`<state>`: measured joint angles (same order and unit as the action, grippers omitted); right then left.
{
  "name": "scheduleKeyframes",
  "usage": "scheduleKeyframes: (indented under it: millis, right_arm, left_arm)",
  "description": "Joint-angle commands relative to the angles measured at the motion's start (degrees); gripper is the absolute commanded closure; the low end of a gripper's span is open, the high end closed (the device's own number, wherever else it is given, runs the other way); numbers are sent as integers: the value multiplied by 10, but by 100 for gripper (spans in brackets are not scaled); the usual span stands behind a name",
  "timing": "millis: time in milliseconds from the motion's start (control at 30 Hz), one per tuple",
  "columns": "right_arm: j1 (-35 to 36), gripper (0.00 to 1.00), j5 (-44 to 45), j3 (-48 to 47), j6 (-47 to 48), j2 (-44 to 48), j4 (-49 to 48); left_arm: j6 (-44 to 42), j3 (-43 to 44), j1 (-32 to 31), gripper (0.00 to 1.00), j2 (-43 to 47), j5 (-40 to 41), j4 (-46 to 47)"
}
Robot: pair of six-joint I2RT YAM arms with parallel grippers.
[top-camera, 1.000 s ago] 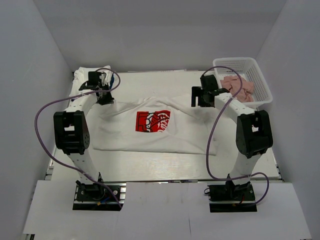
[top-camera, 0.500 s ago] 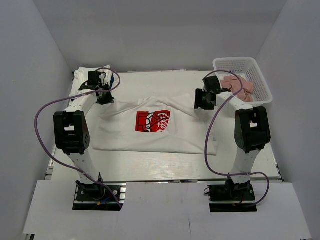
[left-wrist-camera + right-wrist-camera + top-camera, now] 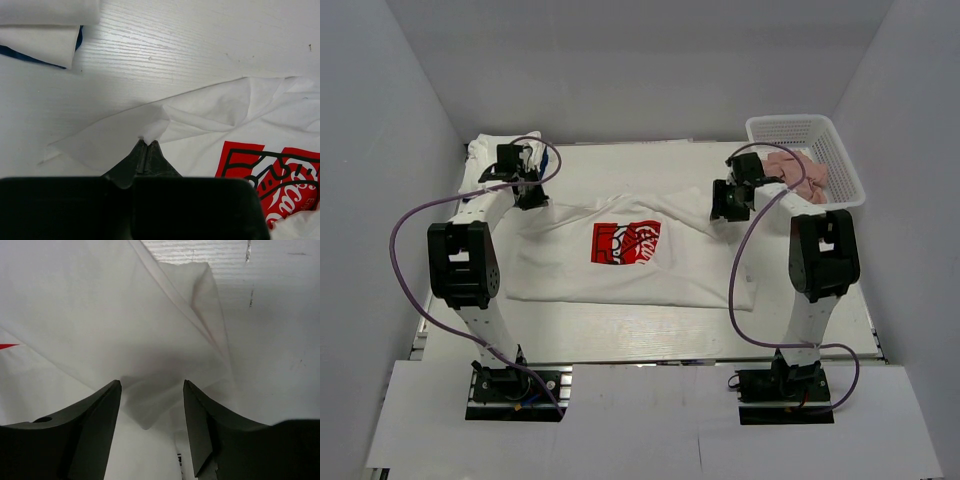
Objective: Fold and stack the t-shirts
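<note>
A white t-shirt with a red square chest print [image 3: 625,243] lies spread on the table, print up. My left gripper [image 3: 532,197] is shut on a fold of its left shoulder cloth [image 3: 150,127]; the print [image 3: 272,172] shows at the lower right of that view. At the shirt's right shoulder my right gripper [image 3: 728,205] is down on the cloth, jaws still apart, with a rumpled fold of white fabric [image 3: 152,395] between its fingers [image 3: 197,410]. A folded white bundle [image 3: 500,148] sits at the table's far left corner, seen also as white folded layers [image 3: 45,30].
A white plastic basket [image 3: 840,160] holding pink cloths [image 3: 798,172] stands at the far right corner, close behind the right arm. Purple cables loop from both arms. White walls enclose the table on three sides.
The right gripper moved down onto the shirt's right shoulder and its jaws narrowed around the fold. The left arm and its grip stayed put.
</note>
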<state>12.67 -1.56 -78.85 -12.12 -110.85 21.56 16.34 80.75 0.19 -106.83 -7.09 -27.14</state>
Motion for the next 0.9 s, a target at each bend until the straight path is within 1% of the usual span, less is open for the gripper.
scheduleKeyframes:
  millis: [0,33,67,200,300,333,400,500,533,600,667,733,800,833,867]
  right_arm:
    - [-13,40,13,25,3,42,-14]
    - [-16,40,13,38,5,47,-18]
    - [-16,38,13,44,1,50,-23]
    - [-21,24,-31,47,-1,38,-28]
    - [-24,24,-54,51,-4,32,-47]
    - [-25,24,-78,51,-5,31,-69]
    - [-23,24,-105,46,-12,24,-81]
    - [-23,34,-121,20,-19,1,-101]
    - [-21,44,-127,9,-22,-3,-100]
    - [-23,51,-139,-9,-22,-22,-101]
    - [-22,51,-135,-23,-22,-36,-78]
    - [-22,43,-121,-32,-17,-39,-66]
    - [-23,42,-111,-29,-12,-36,-59]
    - [-21,40,-82,-26,-3,-27,-53]
    - [-21,40,-72,-22,0,-26,-54]
  left_arm:
    - [-6,-14,0,100,25,-8,15]
    - [-6,-20,0,100,25,-14,15]
    - [-1,-26,0,100,25,-14,15]
    - [-1,-31,0,100,25,-9,15]
    - [-1,-31,0,100,25,-4,9]
    - [-1,-31,0,100,25,-4,9]
    - [-1,-37,0,100,25,-4,9]
    - [-1,-37,0,100,25,-4,9]
    - [-1,-37,0,100,25,-4,9]
    - [-1,-37,0,100,30,1,9]
    - [-1,-37,0,100,30,1,9]
    - [-1,-37,0,100,36,1,9]
    - [-1,-37,0,100,36,1,9]
    - [-1,-37,0,100,36,1,9]
    - [-1,-37,0,100,36,1,9]
